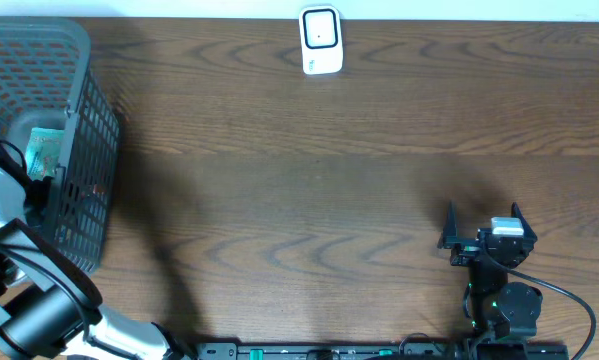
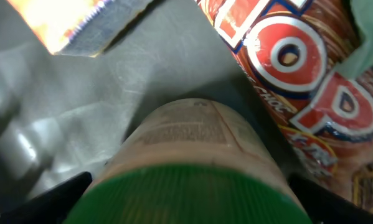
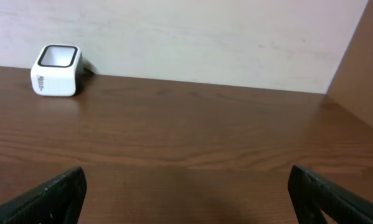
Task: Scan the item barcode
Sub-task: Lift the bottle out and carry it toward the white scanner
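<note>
1. Nearest the left wrist camera was a green-lidded jar, standing upright on the grey floor of the basket, lid toward the lens and printed label facing sideways.
2. The left gripper straddled that lid, one finger at each lower corner of the view. The fingers stood wide and close against the lid's edges, but whether they were pressing on it could not be told.
3. That straddle looked like the set-up for a pick: the arm reached down into the basket so the jar could be lifted out and shown to the scanner.
4. The basket sat at the table's left end and held several goods. A red-and-white snack packet lay just beside the jar, an orange packet farther back, and the overhead view showed a greenish packet too.
5. The scanner stood at the far edge of the table, well apart from the basket, its window facing up.
6. The right gripper hung released and empty over bare wood on the right, probably parked clear of the path to the scanner.
7. No barcode was legible on the jar's label.
</note>
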Action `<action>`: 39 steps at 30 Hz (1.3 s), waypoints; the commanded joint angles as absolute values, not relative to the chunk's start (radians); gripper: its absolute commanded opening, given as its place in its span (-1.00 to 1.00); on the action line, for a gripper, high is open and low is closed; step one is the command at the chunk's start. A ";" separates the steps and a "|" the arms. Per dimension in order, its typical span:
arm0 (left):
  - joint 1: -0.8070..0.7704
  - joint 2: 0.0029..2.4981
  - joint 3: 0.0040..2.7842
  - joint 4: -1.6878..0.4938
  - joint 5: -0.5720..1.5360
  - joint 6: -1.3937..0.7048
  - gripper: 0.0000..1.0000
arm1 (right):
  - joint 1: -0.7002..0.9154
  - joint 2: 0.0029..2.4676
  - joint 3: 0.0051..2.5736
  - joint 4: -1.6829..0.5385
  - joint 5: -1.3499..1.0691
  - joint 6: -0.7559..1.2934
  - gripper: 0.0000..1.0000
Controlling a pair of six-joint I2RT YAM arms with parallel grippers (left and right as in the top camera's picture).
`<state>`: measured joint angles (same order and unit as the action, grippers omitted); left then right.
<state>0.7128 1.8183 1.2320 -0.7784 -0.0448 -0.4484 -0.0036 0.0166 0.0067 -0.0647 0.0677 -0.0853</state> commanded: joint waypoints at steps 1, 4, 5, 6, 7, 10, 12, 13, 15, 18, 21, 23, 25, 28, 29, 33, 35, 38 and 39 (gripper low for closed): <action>0.717 1.830 1.227 -0.772 -0.037 -0.439 0.63 | 0.007 0.007 0.006 -0.068 0.076 -0.094 0.98; 0.717 1.830 1.228 -0.764 -0.038 -0.439 0.54 | 0.007 0.007 0.006 -0.068 0.076 -0.094 0.98; 0.717 1.830 1.228 -0.760 -0.038 -0.439 0.50 | 0.007 0.007 0.006 -0.068 0.076 -0.094 0.98; 0.717 1.829 1.229 -0.760 -0.038 -0.439 0.44 | 0.007 0.007 0.006 -0.068 0.076 -0.094 0.98; 0.717 1.829 1.234 -0.761 -0.038 -0.440 0.38 | 0.007 0.007 0.006 -0.068 0.076 -0.094 0.98; 0.717 1.823 1.247 -0.768 -0.037 -0.440 0.34 | 0.007 0.007 0.006 -0.068 0.076 -0.095 0.98; 0.717 1.811 1.256 -0.772 -0.038 -0.440 0.34 | 0.007 0.007 0.006 -0.068 0.076 -0.095 0.98; 0.717 1.801 1.263 -0.776 -0.038 -0.440 0.33 | 0.007 0.007 0.006 -0.068 0.076 -0.094 0.99; 0.717 1.777 1.275 -0.784 -0.037 -0.440 0.28 | 0.007 0.007 0.006 -0.068 0.076 -0.095 0.99; 0.717 1.718 1.285 -0.784 -0.038 -0.440 0.28 | 0.007 0.007 0.006 -0.068 0.076 -0.094 0.98; 0.717 1.642 1.290 -0.780 -0.037 -0.442 0.28 | 0.007 0.007 0.006 -0.068 0.076 -0.094 0.99; 0.717 1.577 1.293 -0.779 -0.037 -0.444 0.28 | 0.007 0.007 0.006 -0.068 0.076 -0.094 0.99; 0.717 1.511 1.295 -0.778 -0.037 -0.448 0.28 | 0.007 0.007 0.006 -0.068 0.076 -0.095 0.98; 0.717 1.394 1.295 -0.770 -0.036 -0.469 0.29 | 0.007 0.007 0.006 -0.068 0.076 -0.094 0.99; 0.717 1.355 1.295 -0.766 -0.032 -0.474 0.29 | 0.007 0.007 0.006 -0.068 0.076 -0.094 0.99; 0.717 1.187 1.295 -0.733 0.052 -0.474 0.29 | 0.007 0.007 0.006 -0.068 0.076 -0.094 0.99; 0.717 1.111 1.295 -0.705 0.124 -0.474 0.30 | 0.007 0.007 0.006 -0.068 0.076 -0.094 0.99; 0.716 1.007 1.295 -0.650 0.275 -0.502 0.38 | 0.007 0.007 0.006 -0.068 0.076 -0.094 0.99; 0.712 0.983 1.295 -0.633 0.326 -0.520 0.38 | 0.007 0.007 0.006 -0.068 0.076 -0.094 0.99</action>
<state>0.7128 1.0550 1.2625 -0.6678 0.1383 -0.4797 -0.0036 0.0166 0.0067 -0.0647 0.0677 -0.0853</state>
